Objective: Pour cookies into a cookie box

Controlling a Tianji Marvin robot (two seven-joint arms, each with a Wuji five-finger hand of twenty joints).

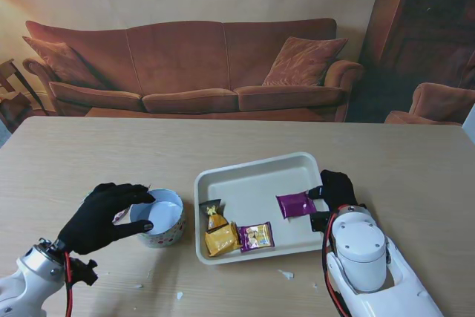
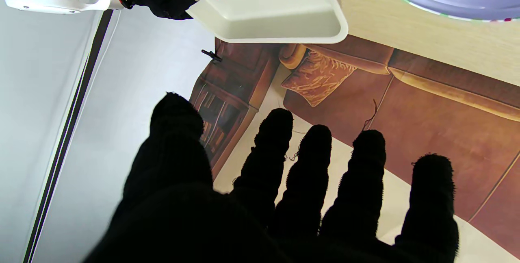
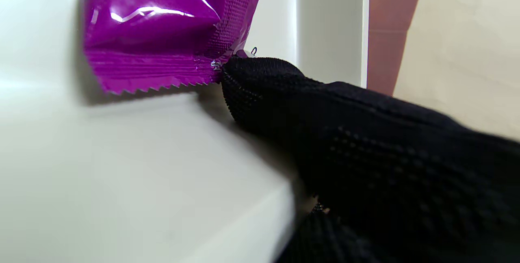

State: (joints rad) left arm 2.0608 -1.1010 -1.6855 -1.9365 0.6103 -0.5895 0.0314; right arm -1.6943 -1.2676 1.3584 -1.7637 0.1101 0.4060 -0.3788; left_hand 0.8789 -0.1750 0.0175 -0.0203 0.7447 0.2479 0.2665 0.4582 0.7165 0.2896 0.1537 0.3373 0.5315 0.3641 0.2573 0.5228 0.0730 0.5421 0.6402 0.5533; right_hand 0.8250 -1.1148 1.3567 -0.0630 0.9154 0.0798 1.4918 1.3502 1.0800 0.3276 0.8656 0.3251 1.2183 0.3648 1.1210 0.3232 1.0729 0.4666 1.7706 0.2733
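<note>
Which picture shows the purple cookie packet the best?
The right wrist view: the purple packet fills its upper left part, its crimped edge touching a fingertip. The stand view shows it small, lying in the tray beside the right hand. The left wrist view catches only a corner.

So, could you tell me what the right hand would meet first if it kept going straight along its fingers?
Most likely the purple packet: in the wrist view the right hand's fingertip already sits at its crimped edge, inside the white tray. Whether they actually touch is unclear.
</note>
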